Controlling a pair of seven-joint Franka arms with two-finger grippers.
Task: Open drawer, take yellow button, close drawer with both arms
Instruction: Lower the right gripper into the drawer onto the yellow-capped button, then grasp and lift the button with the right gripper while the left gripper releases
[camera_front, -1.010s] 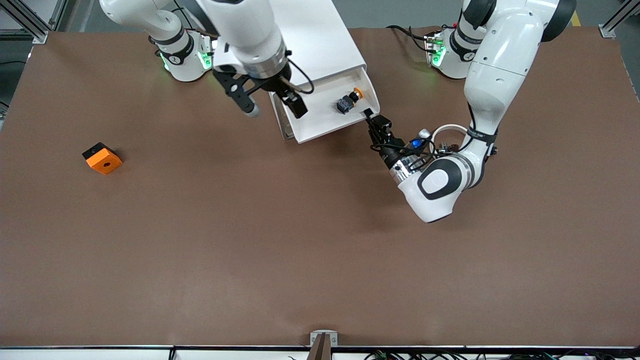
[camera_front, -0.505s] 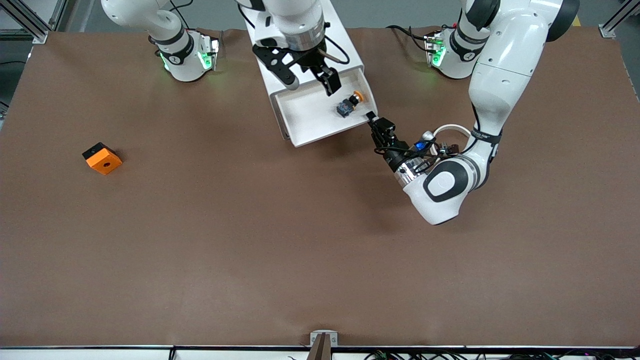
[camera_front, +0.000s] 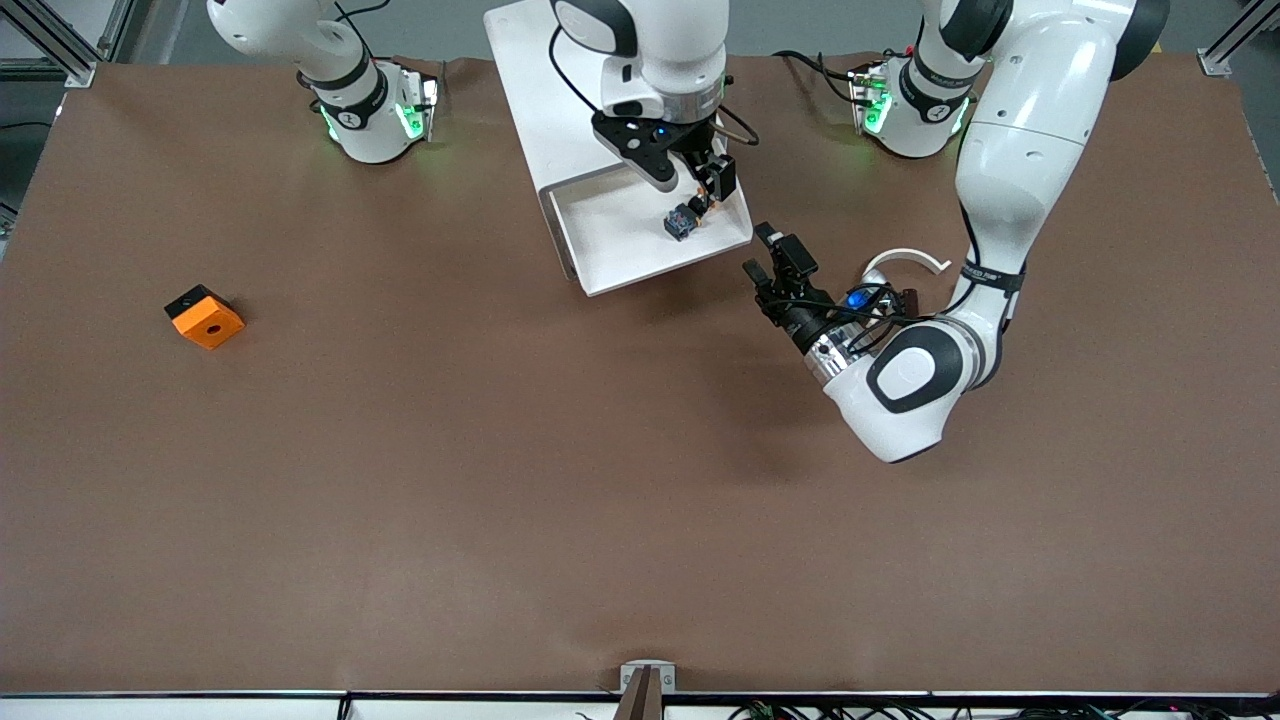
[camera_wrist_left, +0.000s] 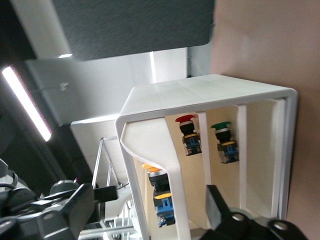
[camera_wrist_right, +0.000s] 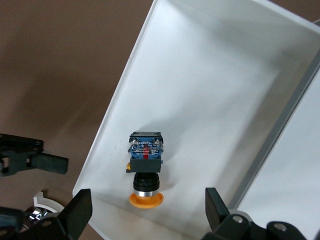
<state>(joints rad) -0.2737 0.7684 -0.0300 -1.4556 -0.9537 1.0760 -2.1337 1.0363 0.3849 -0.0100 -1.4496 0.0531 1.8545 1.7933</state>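
The brown desk (camera_front: 400, 480) carries a white cabinet (camera_front: 560, 100) whose top drawer (camera_front: 620, 240) stands pulled out toward the front camera, so its tray is exposed from above. The left arm's wrist view also shows a red-capped and a green-capped push-button in lower compartments of the cabinet.

The right gripper (camera_front: 695, 180) hangs over the open drawer with its fingers spread wide and empty, straddling the button (camera_front: 682, 220), apparently lined up to descend on it. The button lies on its side in the drawer, at the corner toward the left arm's end.

The left gripper (camera_front: 775, 255) sits beside that drawer corner, fingers apart and holding nothing, clear of the front.

An orange square block (camera_front: 204, 316) lies well apart from the cabinet, toward the right arm's end.

No writing is readable.
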